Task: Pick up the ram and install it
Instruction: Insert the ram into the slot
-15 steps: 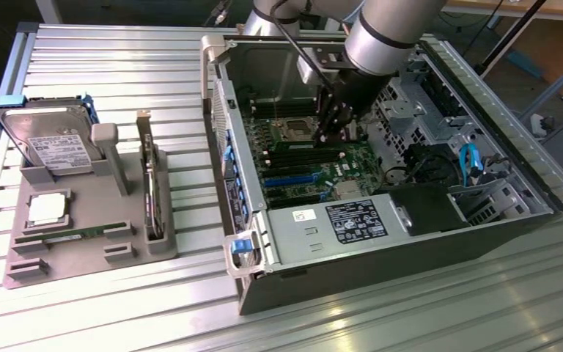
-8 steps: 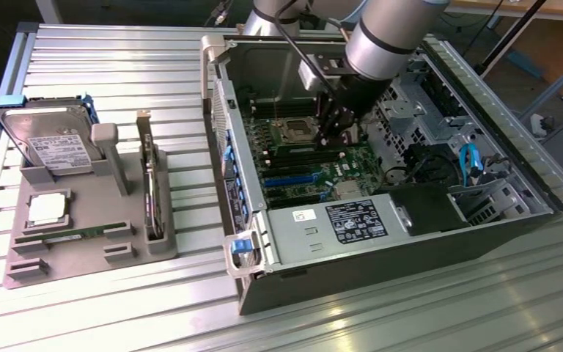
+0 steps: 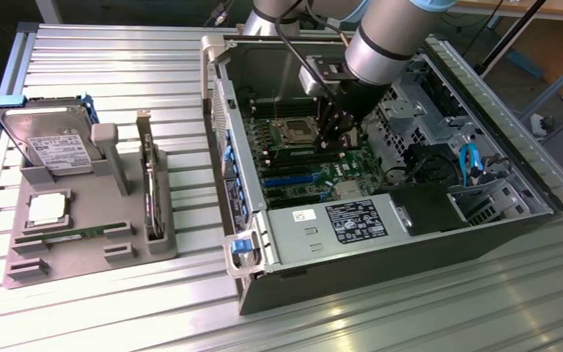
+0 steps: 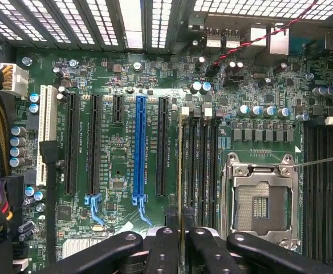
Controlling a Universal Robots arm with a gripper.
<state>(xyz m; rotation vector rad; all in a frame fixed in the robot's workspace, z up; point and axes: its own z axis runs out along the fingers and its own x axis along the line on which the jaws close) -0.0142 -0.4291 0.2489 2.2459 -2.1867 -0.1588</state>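
The ribbed metal counter (image 3: pixel 115 59) carries an open computer case (image 3: pixel 360 282) lying on its side. To the exterior view's left of it is a grey holder tray (image 3: pixel 76 268). The arm (image 3: pixel 389 44) reaches down into the case over the green motherboard (image 4: pixel 121 171).

In the near end of the case sits the power supply (image 3: pixel 360 220), with a black label and a white sticker, both too small to read. In the tray, the hard drive (image 3: pixel 52 143) leans upright and has a white label with a barcode-like strip, its text illegible. An expansion card (image 3: pixel 150 191) stands on edge beside it. The square silver processor chip (image 3: pixel 49 209) lies flat in its recess.

On the board, the empty processor socket (image 4: pixel 260 197) has its metal frame around it. A blue expansion slot (image 4: pixel 139 148) runs between black ones. White lettering is printed alongside the slots but cannot be made out.

The claw (image 4: pixel 182 245) is clenched on the ram (image 4: pixel 182 171). The ram is seen edge-on as a thin green strip, standing just beside the black memory slots (image 4: pixel 203 165) next to the socket. A second ram stick (image 3: pixel 71 233) stands on edge in the tray, near the processor chip.
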